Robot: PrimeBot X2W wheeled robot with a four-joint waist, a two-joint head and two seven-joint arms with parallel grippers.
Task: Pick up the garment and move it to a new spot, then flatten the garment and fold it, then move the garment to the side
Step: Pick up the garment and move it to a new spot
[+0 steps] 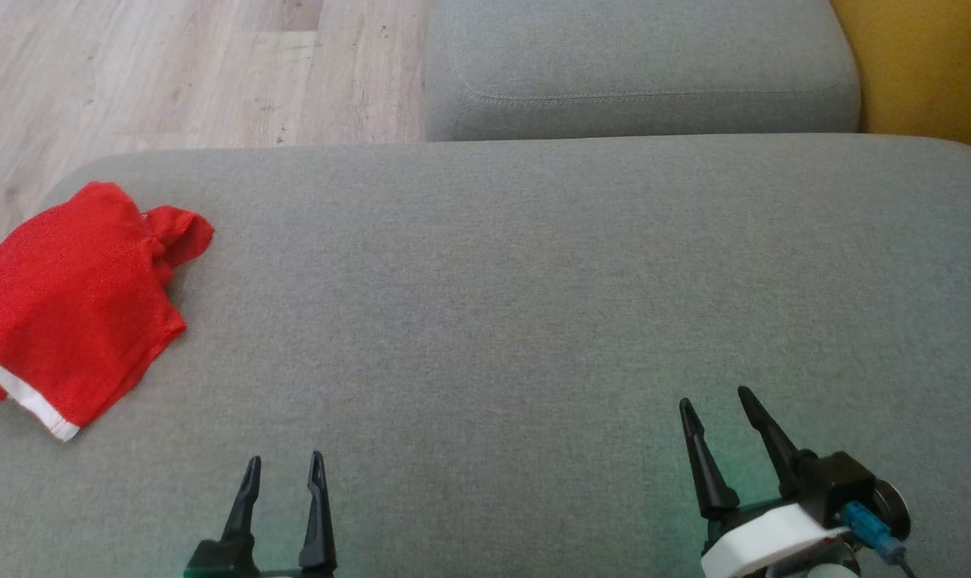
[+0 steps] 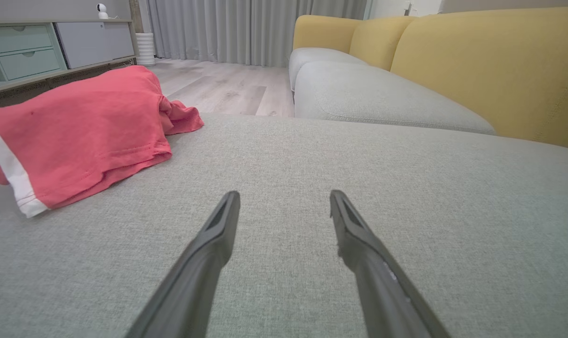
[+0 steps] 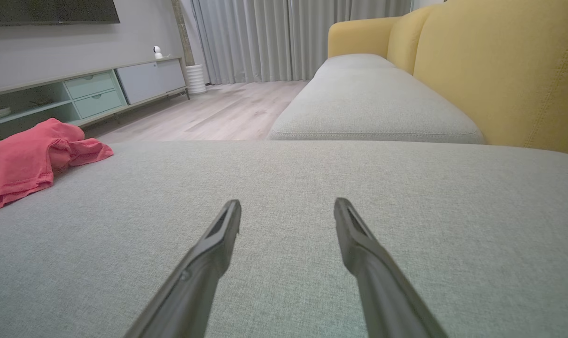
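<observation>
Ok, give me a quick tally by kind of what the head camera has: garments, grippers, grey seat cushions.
Garments: 1, the red garment
Grippers: 2, left gripper and right gripper, both open and empty
Grey seat cushions: 2, near cushion, far cushion
Total: 5

Grey sofa cushion, yellow backrest, pale wood floor, grey curtains, low drawer cabinet

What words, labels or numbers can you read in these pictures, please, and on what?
None can be read.
The red garment shows only a white band at its hem, no print.
The grey cushion, the yellow sofa back and the cabinet carry no lettering.
The small white camera on the cabinet is too small to show any mark.
</observation>
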